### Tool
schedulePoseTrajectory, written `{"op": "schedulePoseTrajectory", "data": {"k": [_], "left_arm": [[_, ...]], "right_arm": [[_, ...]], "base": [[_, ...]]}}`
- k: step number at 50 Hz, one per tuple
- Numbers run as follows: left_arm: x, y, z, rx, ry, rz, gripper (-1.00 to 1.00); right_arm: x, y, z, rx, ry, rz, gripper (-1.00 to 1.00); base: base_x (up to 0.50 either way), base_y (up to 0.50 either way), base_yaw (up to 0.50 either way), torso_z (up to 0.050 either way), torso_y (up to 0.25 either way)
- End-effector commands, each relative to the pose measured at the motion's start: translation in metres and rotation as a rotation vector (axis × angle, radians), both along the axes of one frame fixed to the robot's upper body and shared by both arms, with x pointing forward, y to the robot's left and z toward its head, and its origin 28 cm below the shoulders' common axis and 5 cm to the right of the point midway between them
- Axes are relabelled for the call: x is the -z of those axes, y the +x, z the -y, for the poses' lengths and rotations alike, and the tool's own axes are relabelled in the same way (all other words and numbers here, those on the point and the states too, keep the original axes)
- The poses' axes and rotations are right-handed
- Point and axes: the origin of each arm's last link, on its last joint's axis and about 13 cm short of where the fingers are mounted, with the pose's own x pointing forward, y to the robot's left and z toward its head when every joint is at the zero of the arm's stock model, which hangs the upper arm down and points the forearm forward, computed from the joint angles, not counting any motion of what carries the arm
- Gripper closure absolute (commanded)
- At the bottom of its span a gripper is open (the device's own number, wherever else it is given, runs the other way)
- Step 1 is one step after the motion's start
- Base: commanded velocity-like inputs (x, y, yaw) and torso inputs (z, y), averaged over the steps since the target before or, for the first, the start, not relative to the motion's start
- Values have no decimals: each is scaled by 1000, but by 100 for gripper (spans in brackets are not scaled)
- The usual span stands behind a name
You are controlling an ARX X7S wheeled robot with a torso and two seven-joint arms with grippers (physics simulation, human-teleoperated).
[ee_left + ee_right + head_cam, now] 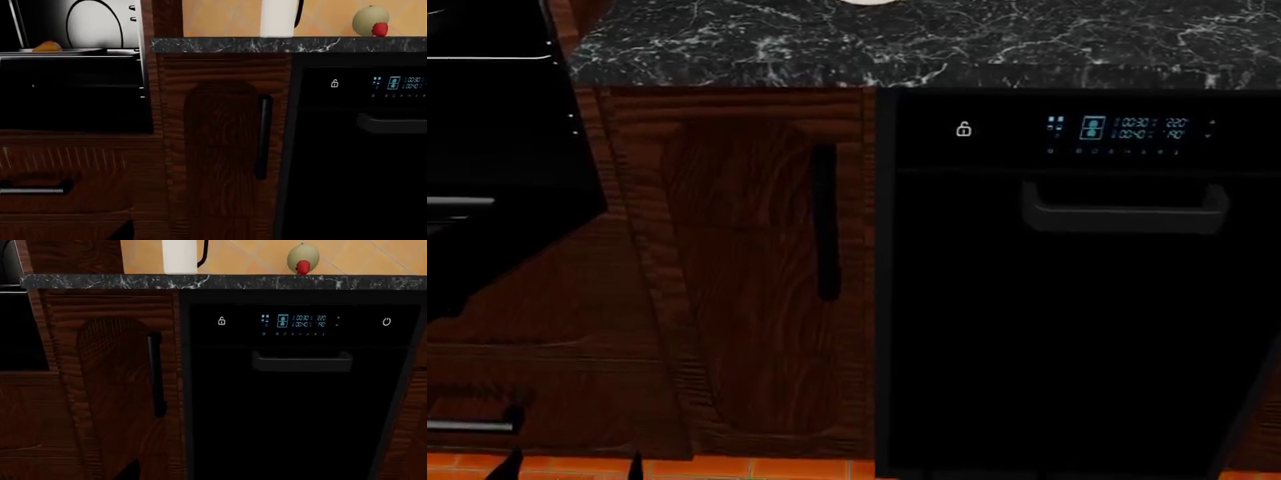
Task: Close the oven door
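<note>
oven door: wide flat glossy black panel w/ silver-grey edge trim, at 9 o'clock in head view, cut off by the frame edge; it leans out from the wall line, so it isn't shut. lower edge slants down toward 8 o'clock.
oven: black cavity w/ steel rack seen in left wrist view; a small orange item sits on the rack, too blurred to name.
cabinet door: dark wood arched-panel door w/ black vertical bar handle, just beside the oven door, btwn it & the tall appliance.
tall appliance: black glossy front w/ blue digital display & grey horizontal handle, 3 o'clock half of head view; small padlock icon near its top edge.
countertop: black marble slab w/ white veins, runs across 12 o'clock over cabinet & appliance.
on counter: white cylinder w/ black cord; pale green round fruit w/ a red piece in front, well apart from the cylinder.
drawer: dark wood front w/ steel bar pull, below the oven.
floor: orange tile strip at 6 o'clock.
left gripper: two dark tips at 7 o'clock, bottom edge; spread or pressed – can't tell, touching nothing.
right gripper: a dark fingertip at the bottom edge of right wrist view, left of centre.
</note>
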Motion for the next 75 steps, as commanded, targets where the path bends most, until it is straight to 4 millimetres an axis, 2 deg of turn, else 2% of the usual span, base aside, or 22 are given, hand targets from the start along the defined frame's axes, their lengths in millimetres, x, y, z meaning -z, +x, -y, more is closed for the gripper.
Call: {"op": "schedulePoseTrajectory", "data": {"k": [1,75], "left_arm": [[0,0,0,0,0,-1,-100],[0,1,0,-8,5,-7,-100]], "right_arm": [[0,0,0,0,0,0,-100],[1,2,0,22,-38,-17,-100]], "base": [[0,0,0,-46,0],[0,0,0,-41,-1]]}}
